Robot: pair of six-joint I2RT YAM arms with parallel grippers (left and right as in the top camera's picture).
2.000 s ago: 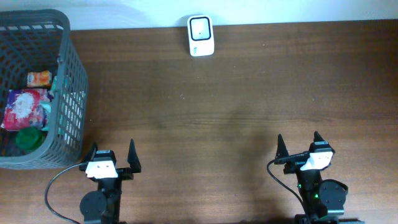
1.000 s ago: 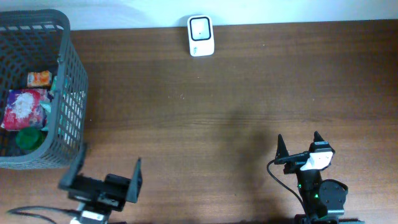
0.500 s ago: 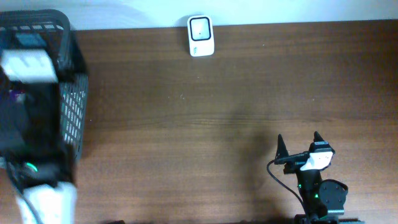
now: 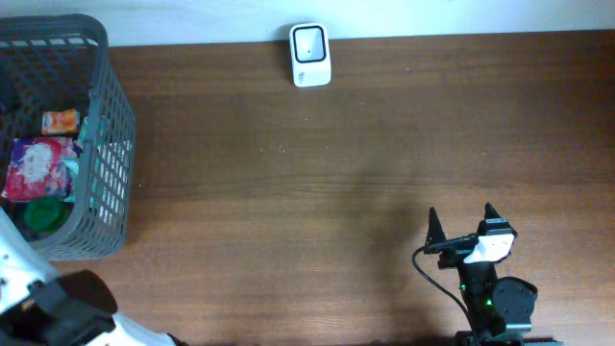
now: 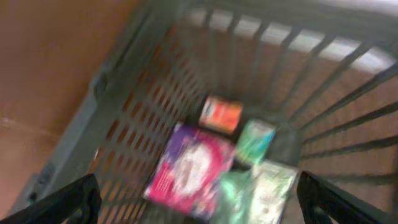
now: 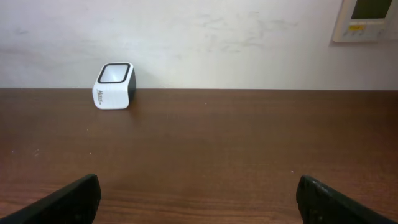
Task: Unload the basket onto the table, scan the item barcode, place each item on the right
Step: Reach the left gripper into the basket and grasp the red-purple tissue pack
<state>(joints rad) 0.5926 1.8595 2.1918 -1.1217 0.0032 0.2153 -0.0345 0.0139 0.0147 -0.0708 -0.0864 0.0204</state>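
The left gripper [image 5: 199,208] is spread wide and empty, the basket [image 5: 81,134] beneath it; the right gripper [image 4: 461,213] is equally wide and empty, the scanner [image 6: 114,85] far ahead.

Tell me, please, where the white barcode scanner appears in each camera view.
Overhead: the scanner is at top centre, at the table's far edge by the wall.
Left wrist: not in it; this view looks into the grey basket.
Right wrist: upper left, on the table near the wall.
Shared landmark: the seam where brown table meets white wall, seen in the overhead and right wrist views.
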